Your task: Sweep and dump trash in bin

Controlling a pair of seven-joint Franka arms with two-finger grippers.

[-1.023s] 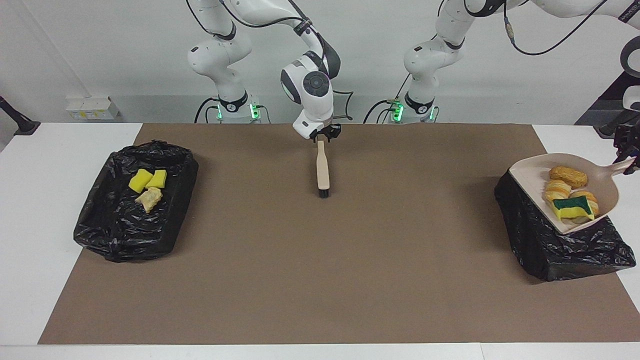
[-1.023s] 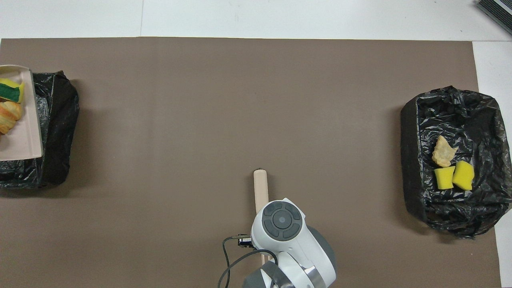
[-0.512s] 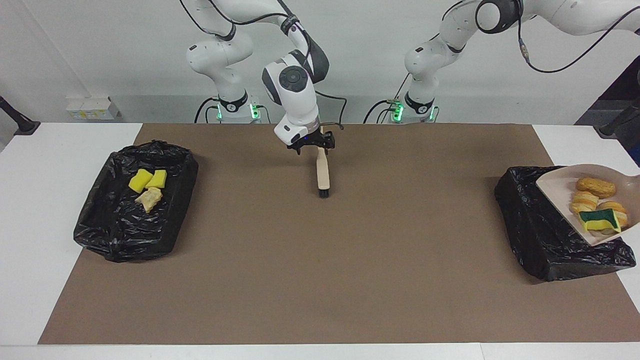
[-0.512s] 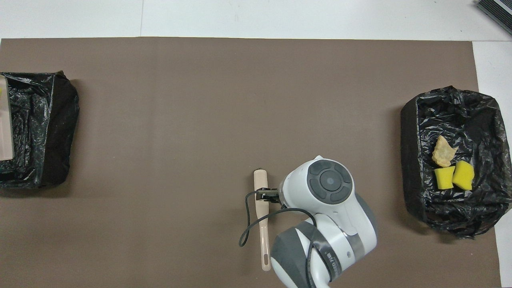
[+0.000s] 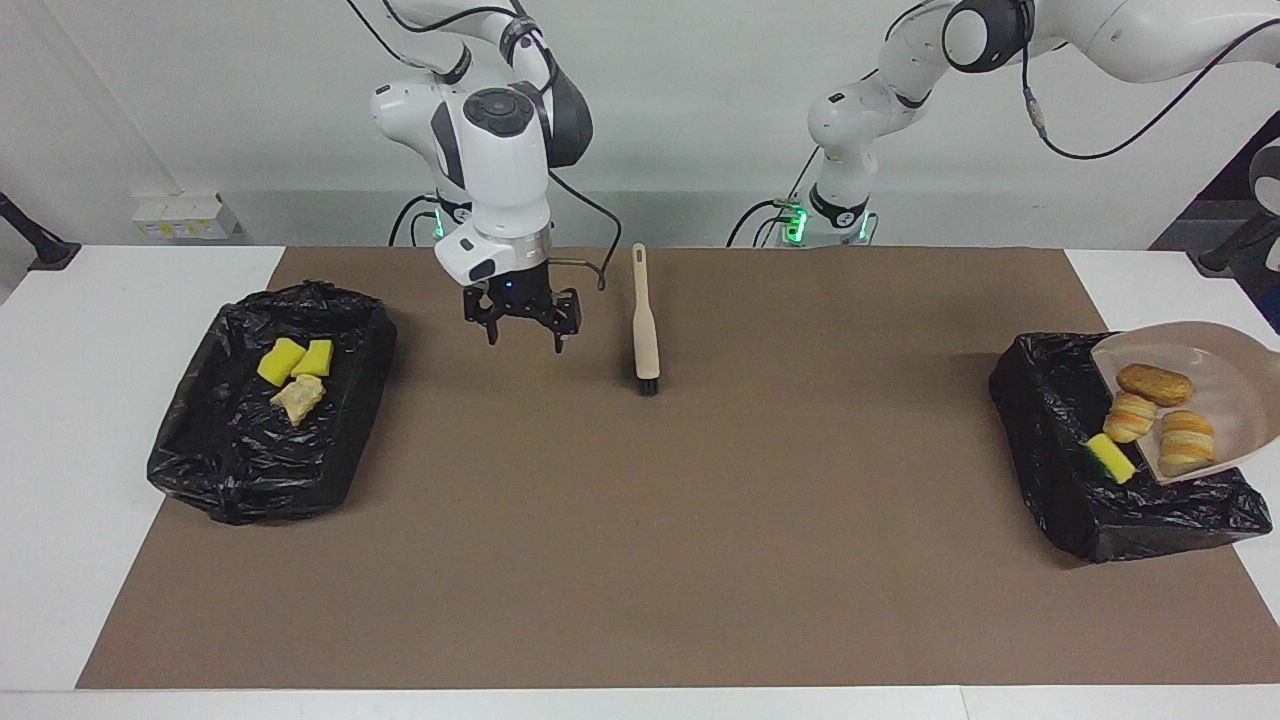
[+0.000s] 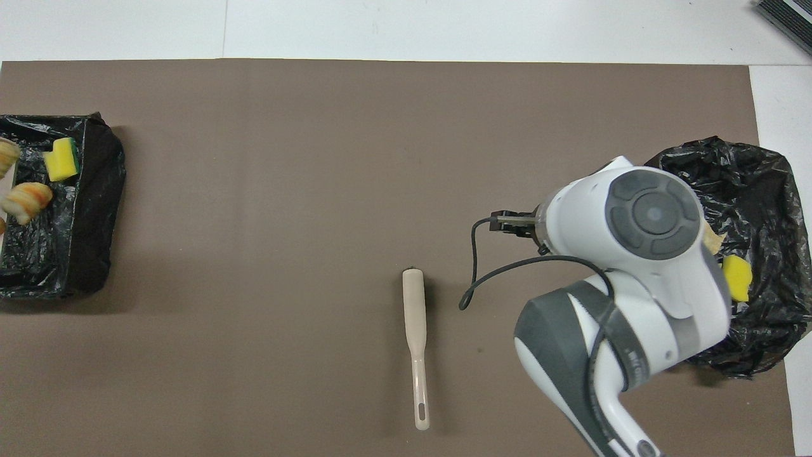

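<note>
A black-lined bin [image 5: 270, 400] is seen at the right arm's end of the desk [image 5: 60, 400], resting partly on the brown mat [image 5: 640, 540]. Inside it two yellow sponge chunks [image 5: 296, 359] lie side by side, with a tan scrap [image 5: 298, 397] just beside them, farther from the robots.

The right end effector [image 5: 522, 330] hangs over the mat between this bin and the brush, its fingers spread wide and nothing held.

The brush [image 5: 645, 318] lies flat on the mat near the middle, apart from the right end effector. Its long axis runs toward and away from the robots: the thin handle end points toward the robots and the black bristle end points away.

At the left arm's end a second black-lined bin [image 5: 1060, 470] is seen. A beige dustpan [image 5: 1230, 390] is tilted over it, its lip lowered toward the bin's inside. One tan-orange bread-like piece [image 5: 1154, 384] and a striped one [image 5: 1186, 440] sit on the pan; another striped piece [image 5: 1128, 418] is at the lip, and the green-and-yellow sponge [image 5: 1110, 458] is past the lip, over the liner. The left end effector is out of frame, closed; what it pinches cannot be told.
</note>
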